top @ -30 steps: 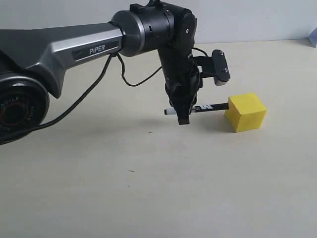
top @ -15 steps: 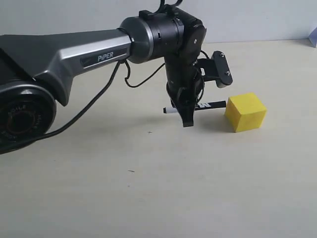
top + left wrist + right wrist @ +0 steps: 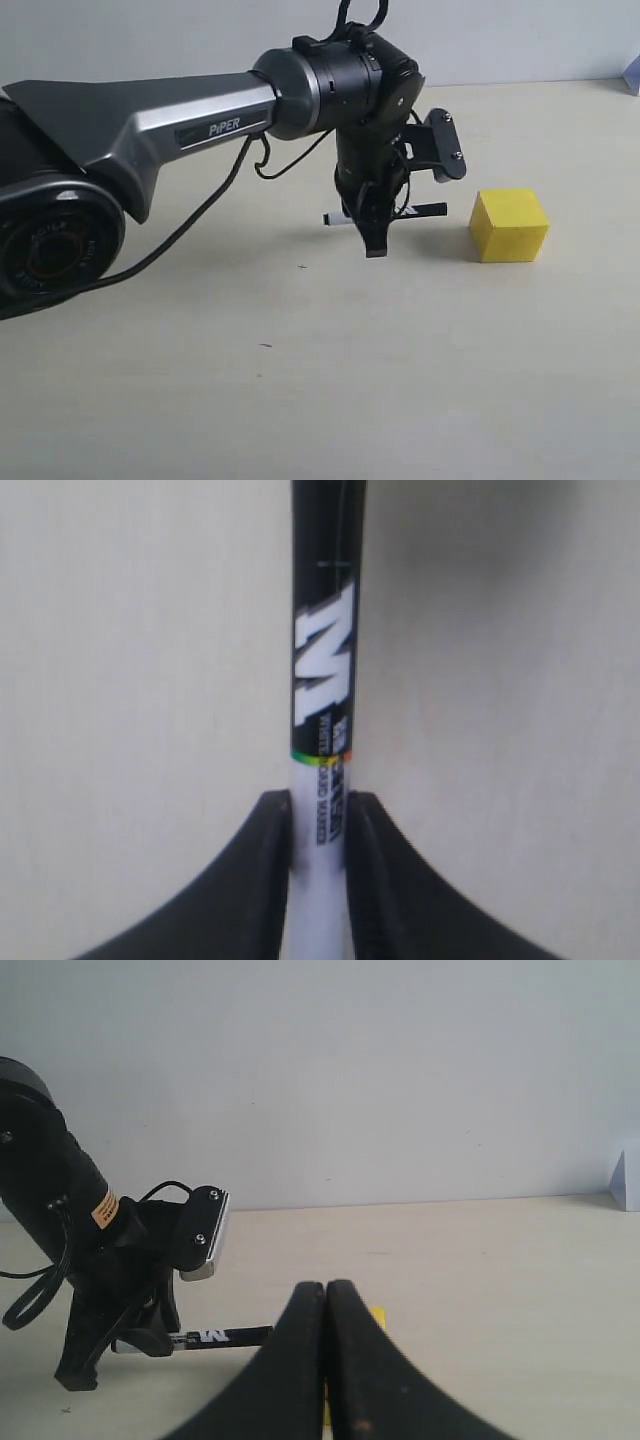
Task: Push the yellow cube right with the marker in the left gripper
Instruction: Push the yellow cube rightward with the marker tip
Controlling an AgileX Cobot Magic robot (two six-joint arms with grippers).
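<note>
The yellow cube (image 3: pixel 510 226) sits on the beige table right of my left gripper (image 3: pixel 372 238). That gripper points down and is shut on the marker (image 3: pixel 390 213), which lies level with its black end toward the cube. A small gap shows between the marker's end and the cube. In the left wrist view the black fingers (image 3: pixel 268 880) clamp the white barrel of the marker (image 3: pixel 323 670); the cube is out of that view. My right gripper (image 3: pixel 326 1295) is shut on nothing, and behind it show the marker (image 3: pixel 215 1337) and a sliver of the cube (image 3: pixel 378 1318).
The left arm's wrist camera bracket (image 3: pixel 441 146) juts out above the marker, and a black cable (image 3: pixel 190 215) hangs from the arm. A pale blue-white object (image 3: pixel 634 75) sits at the table's far right edge. A plain wall runs behind the table.
The cube has slid a little to the right and turned slightly. The left gripper has drawn the marker back to the left, so the marker's end has come off the cube.
</note>
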